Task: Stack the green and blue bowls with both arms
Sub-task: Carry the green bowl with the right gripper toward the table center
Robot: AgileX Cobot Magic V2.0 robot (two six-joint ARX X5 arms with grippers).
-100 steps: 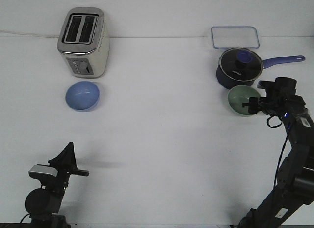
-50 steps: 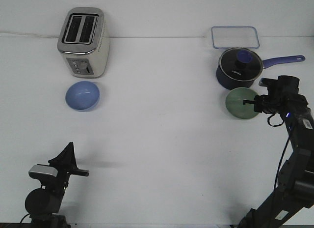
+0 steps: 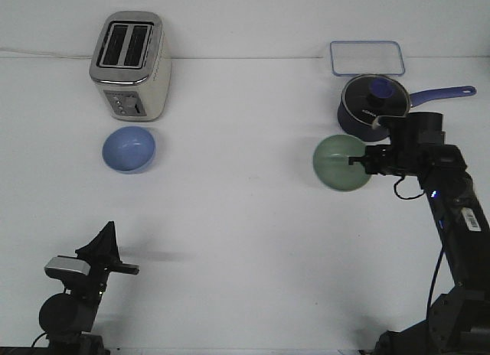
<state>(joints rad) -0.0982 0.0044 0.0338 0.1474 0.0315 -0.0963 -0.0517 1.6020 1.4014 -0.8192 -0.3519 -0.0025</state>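
The pale green bowl (image 3: 341, 163) hangs tilted in my right gripper (image 3: 362, 162), which is shut on its right rim, in front of the saucepan and above the table. The periwinkle blue bowl (image 3: 129, 149) rests on the table at the left, just in front of the toaster. My left gripper (image 3: 129, 269) stays low at the near left edge, far from both bowls; its jaws look shut and hold nothing.
A cream and silver toaster (image 3: 130, 64) stands at the back left. A dark navy saucepan with a glass lid (image 3: 373, 104) sits at the back right, its handle pointing right. A clear lid or tray (image 3: 367, 58) lies behind it.
My right gripper has carried the green bowl leftward, away from the saucepan, and lifted it. The blue bowl and the left arm have not moved.
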